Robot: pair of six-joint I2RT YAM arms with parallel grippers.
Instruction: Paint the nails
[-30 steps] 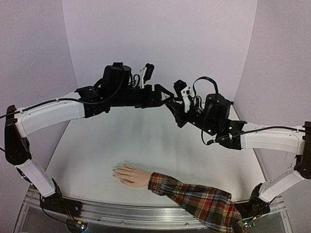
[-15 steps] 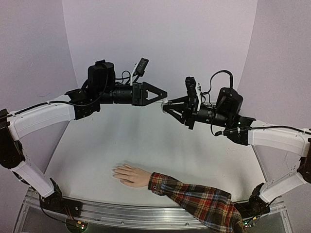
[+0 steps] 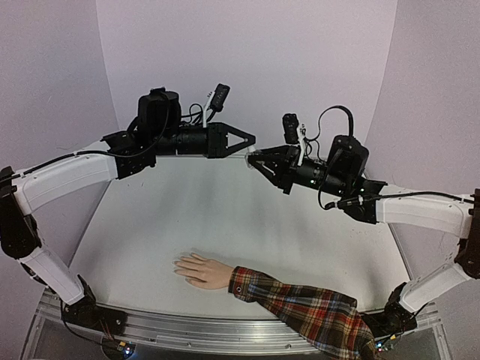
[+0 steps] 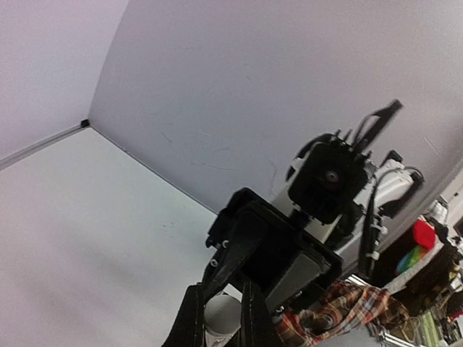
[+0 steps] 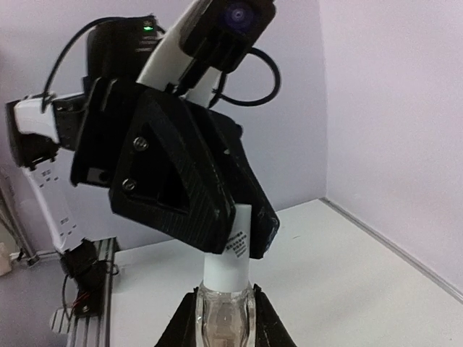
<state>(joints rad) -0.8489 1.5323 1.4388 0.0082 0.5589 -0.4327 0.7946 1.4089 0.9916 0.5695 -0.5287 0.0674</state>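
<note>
A pale hand (image 3: 198, 269) with spread fingers lies flat on the table near its front edge, in a red plaid sleeve (image 3: 311, 309). Its nails are too small to make out. High above the table's middle the two grippers meet tip to tip. My right gripper (image 5: 226, 307) is shut on the clear glass body of a small bottle (image 5: 226, 318). My left gripper (image 4: 221, 318) is shut on the bottle's white cap (image 5: 228, 249). In the top view the left gripper (image 3: 249, 149) and the right gripper (image 3: 256, 159) hide only part of the bottle between them.
The white table (image 3: 225, 217) is walled by pale lilac panels at the back and both sides. An aluminium rail (image 3: 187, 330) runs along the near edge, where the arm bases are bolted. Coloured clutter (image 4: 423, 242) shows beyond the table.
The left gripper has closed its jaws on the bottle's cap. Both arms have swung to face each other, and the right gripper has held the bottle throughout.
</note>
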